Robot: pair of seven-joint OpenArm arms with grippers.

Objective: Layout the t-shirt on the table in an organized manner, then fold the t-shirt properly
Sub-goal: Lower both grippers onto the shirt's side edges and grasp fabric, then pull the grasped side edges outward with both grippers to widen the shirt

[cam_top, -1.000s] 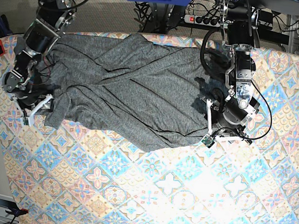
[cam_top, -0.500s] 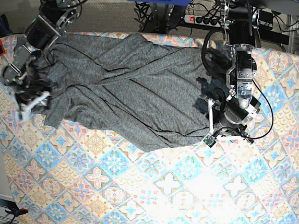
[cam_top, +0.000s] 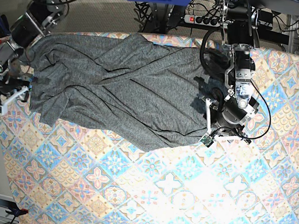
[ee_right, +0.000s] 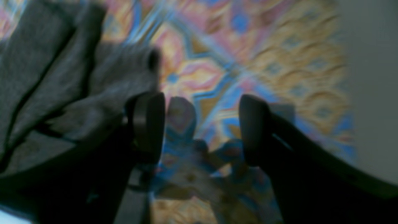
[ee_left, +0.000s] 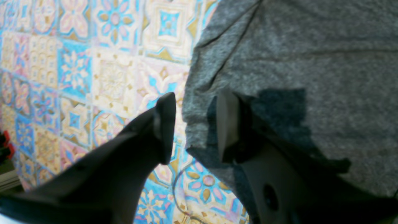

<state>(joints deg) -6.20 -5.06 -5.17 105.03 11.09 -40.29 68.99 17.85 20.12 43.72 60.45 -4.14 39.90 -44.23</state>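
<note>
Heathered dark-grey jersey t-shirt [cam_top: 120, 83] spread in wrinkles along the far edge of the pastel tile-patterned table [cam_top: 184, 199], left gripper [ee_left: 194, 127] partly parted astride the shirt's edge, right gripper [ee_right: 202, 127] spread wide over bare cloth at the table's edge, no readable writing

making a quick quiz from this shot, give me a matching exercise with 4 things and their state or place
Things:
1. t-shirt
2. left tool
3. right tool
4. table

States:
A. open over bare patterned cloth, nothing between its fingers
B. straddles the shirt's edge, one finger above the grey fabric
C. covered in pastel tiles
D. spread out but creased

Pairs: 1-D, 2-B, 3-A, 4-C
</note>
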